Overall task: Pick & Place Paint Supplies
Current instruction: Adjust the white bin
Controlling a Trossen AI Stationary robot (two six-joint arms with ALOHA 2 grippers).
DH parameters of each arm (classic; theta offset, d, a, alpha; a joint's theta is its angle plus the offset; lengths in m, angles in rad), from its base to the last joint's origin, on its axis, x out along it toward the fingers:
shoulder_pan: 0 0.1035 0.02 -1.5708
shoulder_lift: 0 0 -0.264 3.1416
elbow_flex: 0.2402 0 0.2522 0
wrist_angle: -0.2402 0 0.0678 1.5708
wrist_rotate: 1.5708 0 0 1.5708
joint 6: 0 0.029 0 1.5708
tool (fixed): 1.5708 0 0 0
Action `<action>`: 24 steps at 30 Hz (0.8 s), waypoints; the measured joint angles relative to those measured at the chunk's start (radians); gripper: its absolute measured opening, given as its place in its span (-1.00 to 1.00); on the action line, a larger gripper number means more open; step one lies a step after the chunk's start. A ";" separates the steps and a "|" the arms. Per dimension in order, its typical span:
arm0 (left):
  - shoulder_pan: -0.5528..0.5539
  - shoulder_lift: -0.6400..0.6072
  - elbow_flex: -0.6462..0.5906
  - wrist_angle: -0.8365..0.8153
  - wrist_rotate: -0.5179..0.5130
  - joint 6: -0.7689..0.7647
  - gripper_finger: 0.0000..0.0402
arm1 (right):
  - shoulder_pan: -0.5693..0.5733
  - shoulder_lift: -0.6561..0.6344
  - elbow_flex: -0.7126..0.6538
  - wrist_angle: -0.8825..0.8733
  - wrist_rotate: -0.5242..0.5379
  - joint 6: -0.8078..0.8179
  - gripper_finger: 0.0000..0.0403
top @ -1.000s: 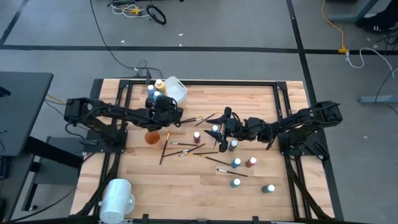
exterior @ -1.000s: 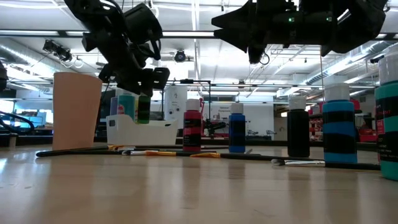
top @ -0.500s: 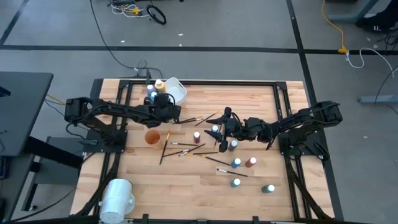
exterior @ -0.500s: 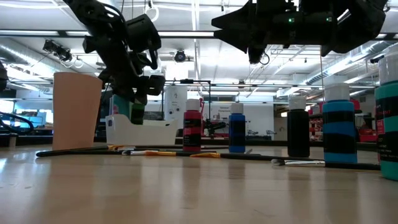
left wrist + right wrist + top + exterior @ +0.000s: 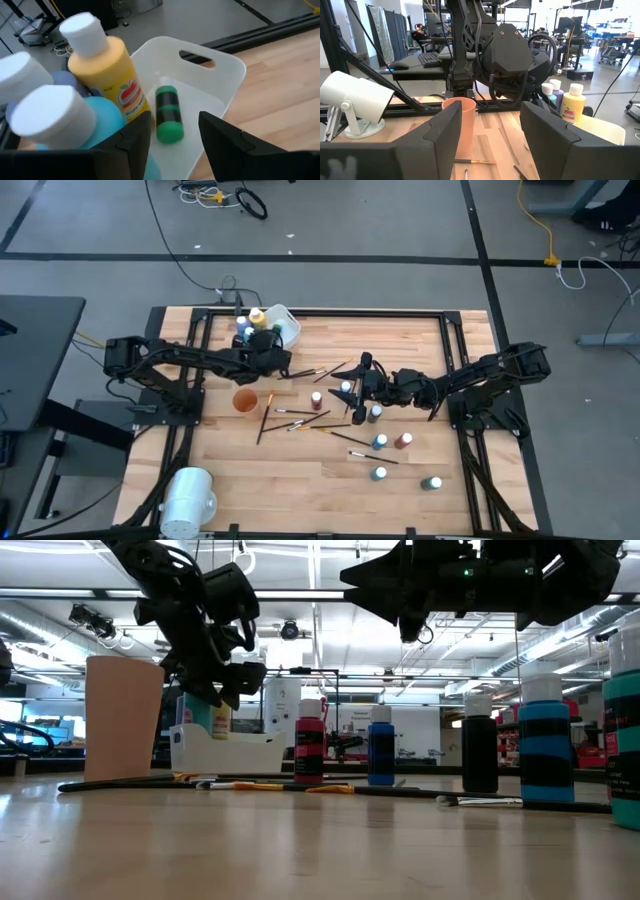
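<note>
The left hand (image 5: 172, 145) is hovering just above the white tub (image 5: 220, 75) with its fingers spread and nothing between them; directly below the gap a green paint bottle (image 5: 168, 114) is lying on its side on the tub's floor, apart from both fingers, so it looks freshly delivered. Beside it in the tub a yellow bottle (image 5: 107, 75) is standing upright, with a teal bottle (image 5: 75, 125) and at least one more white-capped bottle crowding the same end, so I judge roughly four bottles to be stowed. In the high view the left hand (image 5: 265, 345) is sitting over the tub (image 5: 285, 323) at the counter's far edge. Away from the tub, toward the counter's middle, the right hand (image 5: 358, 390) is waiting with its fingers wide apart and empty, above a cluster of loose bottles. Still outside the tub are a red bottle (image 5: 316, 398), several blue and teal ones near the right hand, a brown-red one (image 5: 404, 440), and a scatter of thin brushes (image 5: 300, 413) lying between the tub and that cluster. An orange cup (image 5: 245, 400) is standing near the tub. By my reckoning, well under half the supplies are put away.
</note>
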 joint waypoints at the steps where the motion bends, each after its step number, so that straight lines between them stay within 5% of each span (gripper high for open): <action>1: 0.000 0.000 0.000 0.024 0.001 0.036 -0.13 | 0.000 0.000 0.000 0.000 0.000 0.000 0.02; 8: 0.010 -0.001 0.000 0.289 0.220 0.305 -0.19 | 0.000 0.000 0.000 0.000 0.000 0.000 0.02; 12: 0.041 -0.001 0.003 0.393 0.348 0.331 -0.19 | 0.000 0.000 0.000 0.000 0.000 0.000 0.02; 17: 0.104 -0.001 0.075 0.289 0.495 0.428 -0.19 | 0.000 0.000 0.000 0.000 0.000 -0.001 0.02; 24: 0.188 -0.001 0.323 -0.119 0.658 0.511 -0.19 | 0.000 0.000 0.000 0.001 0.002 -0.026 0.02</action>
